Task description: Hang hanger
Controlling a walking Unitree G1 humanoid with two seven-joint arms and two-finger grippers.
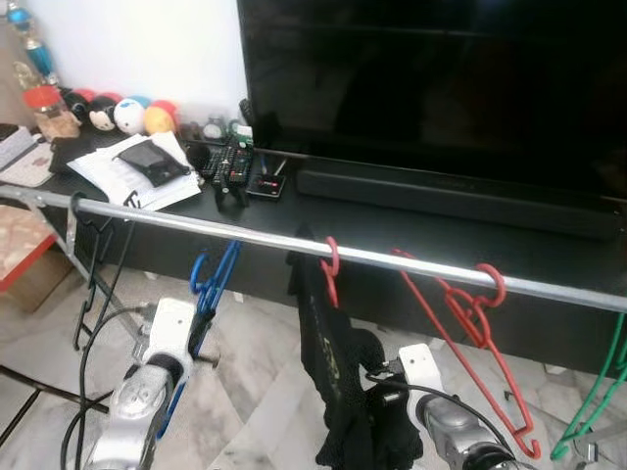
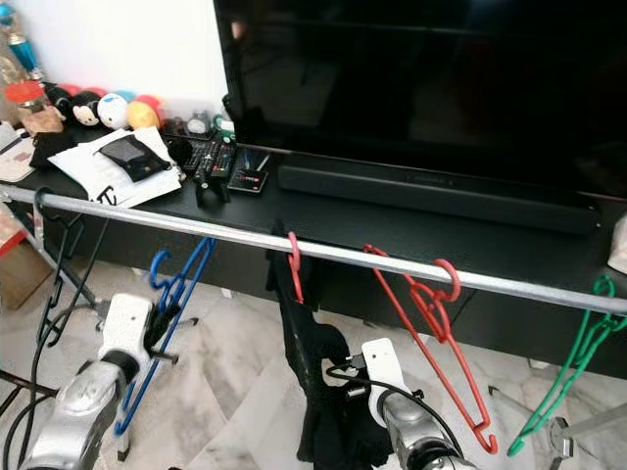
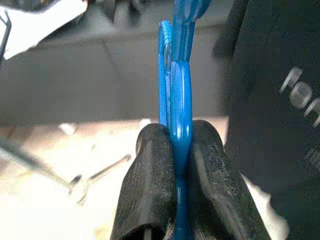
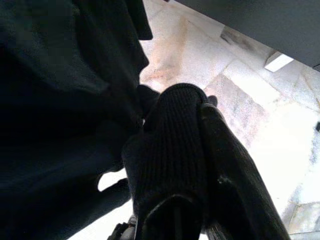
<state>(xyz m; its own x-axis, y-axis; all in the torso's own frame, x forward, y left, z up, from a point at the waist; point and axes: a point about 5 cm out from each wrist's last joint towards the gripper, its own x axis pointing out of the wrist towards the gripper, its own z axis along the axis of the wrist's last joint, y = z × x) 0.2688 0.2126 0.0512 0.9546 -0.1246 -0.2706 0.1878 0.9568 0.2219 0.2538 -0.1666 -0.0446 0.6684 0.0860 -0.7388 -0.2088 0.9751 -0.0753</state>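
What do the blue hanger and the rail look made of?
Blue hanger, pinched in the left gripper: probably plastic, with a glossy, moulded, evenly coloured surface. Rail: seemingly metal tube, silver-grey with a bright sheen along its length.

Right end effector (image 4: 200, 165) clamped on black garment (image 4: 60, 100), above marble floor (image 4: 260, 100).

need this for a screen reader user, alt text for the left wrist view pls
The left gripper is shut on a blue hanger, its two black fingers pinching the plastic edge-on. Behind lie pale floor and a dark garment.
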